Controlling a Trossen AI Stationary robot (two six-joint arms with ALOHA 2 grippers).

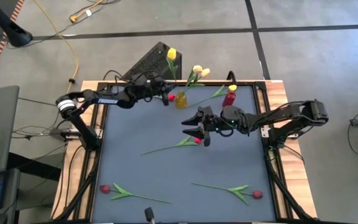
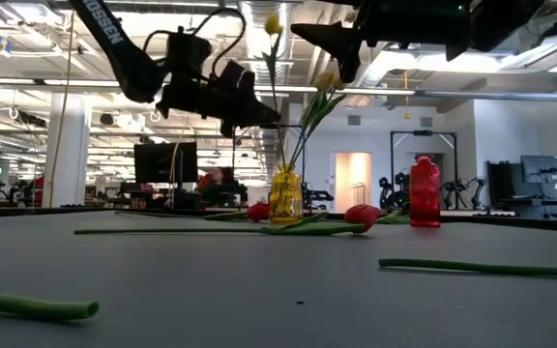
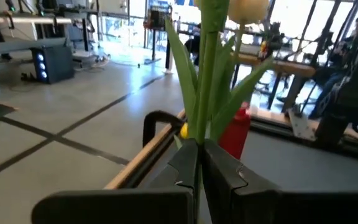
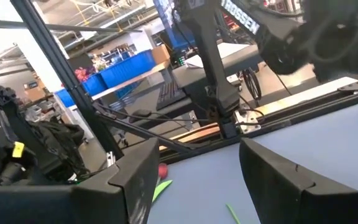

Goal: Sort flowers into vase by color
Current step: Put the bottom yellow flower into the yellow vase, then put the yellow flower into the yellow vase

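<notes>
Yellow tulip (image 1: 171, 54) is clamped by the left gripper (image 1: 164, 87) above the yellow vase (image 1: 181, 99). Right gripper (image 1: 191, 125) is held open, empty. Vase may be toppled if the stem is misaligned.

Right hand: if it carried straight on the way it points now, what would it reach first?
Probably nothing close: the open right hand points toward the left side of the grey table, above the mat; the red tulip lies just beside it.

This was a large open robotics lab or industrial workspace. Beyond the grey tabletop (image 2: 259, 290) ran a high ceiling with exposed ducts and strip lights (image 2: 27, 87), white columns (image 2: 66, 145), monitors on desks (image 2: 165, 161) and further robot rigs (dark frames by the far wall) (image 2: 414, 159). The polished concrete floor (image 1: 166, 15) carried a yellow cable (image 1: 73, 56), and blue storage bins (image 4: 126, 68) lined one bench.
</notes>
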